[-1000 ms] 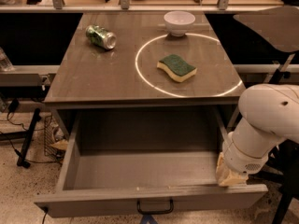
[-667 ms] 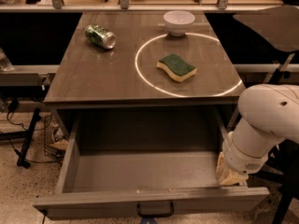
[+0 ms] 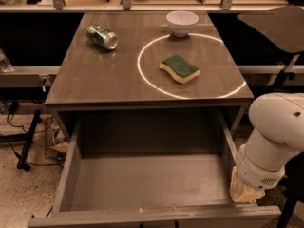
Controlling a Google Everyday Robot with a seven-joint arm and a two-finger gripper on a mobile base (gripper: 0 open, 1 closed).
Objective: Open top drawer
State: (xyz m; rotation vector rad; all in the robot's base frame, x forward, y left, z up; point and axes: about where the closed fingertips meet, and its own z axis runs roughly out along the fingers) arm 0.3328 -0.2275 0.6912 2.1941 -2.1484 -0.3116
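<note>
grey table (image 3: 95,80) is filling the upper and middle frame. the top drawer (image 3: 142,182) is standing far out beneath the tabletop, its front running along the bottom edge. a white ring (image 3: 138,68) is marking the tabletop. the white arm (image 3: 278,137) is hanging at lower right, its gripper (image 3: 243,193) sitting just beside the drawer's right front corner; whether it is released or clenched cannot be told. a green-and-yellow sponge (image 3: 179,68) is lying inside the ring, a white bowl (image 3: 182,22) is sitting on the ring's upper edge, and a green can (image 3: 102,37) is lying on its side at upper left.

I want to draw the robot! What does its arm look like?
The arm is white and fat, with rounded joints like big bubbles. One small dark dot marks the top part, and tiny vent holes sit on the lower ring. The gripper at its end looks cream-yellow, by the right front corner of the top drawer. No cables show.
</note>
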